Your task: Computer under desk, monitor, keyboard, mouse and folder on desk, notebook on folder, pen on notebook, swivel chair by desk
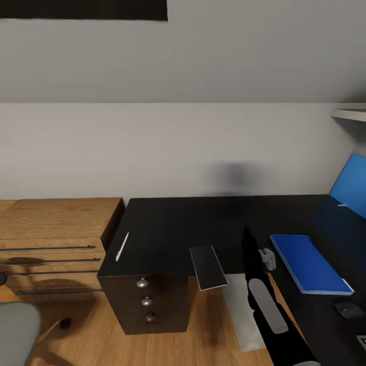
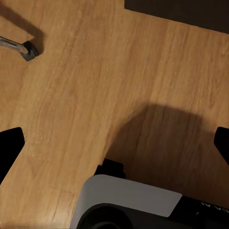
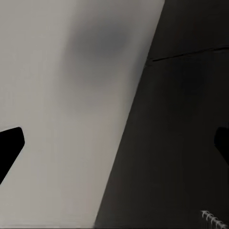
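Note:
The black desk (image 1: 168, 223) carries the whitish pen (image 1: 122, 246) near its left edge. The grey notebook (image 1: 208, 268) lies at the front edge and overhangs it. The blue folder (image 1: 310, 263) rests flat on the desk's right wing, and the small black mouse (image 1: 348, 308) lies nearer than it. My right gripper (image 1: 247, 240) hovers over the desk between notebook and folder. It is open (image 3: 114, 148) and holds nothing. A pale grey box, the computer (image 1: 239, 310), stands under the desk. My left gripper (image 2: 114, 143) hangs open over the wooden floor. The swivel chair's seat (image 1: 15, 330) shows at the lower left.
A light wooden dresser (image 1: 51, 223) stands against the desk's left side. The desk's silver-knobbed drawers (image 1: 145, 300) face me. A blue back panel (image 1: 351, 185) rises at the far right below a white shelf (image 1: 351, 113). A chair castor (image 2: 26, 47) rests on the floor near my base (image 2: 133, 200).

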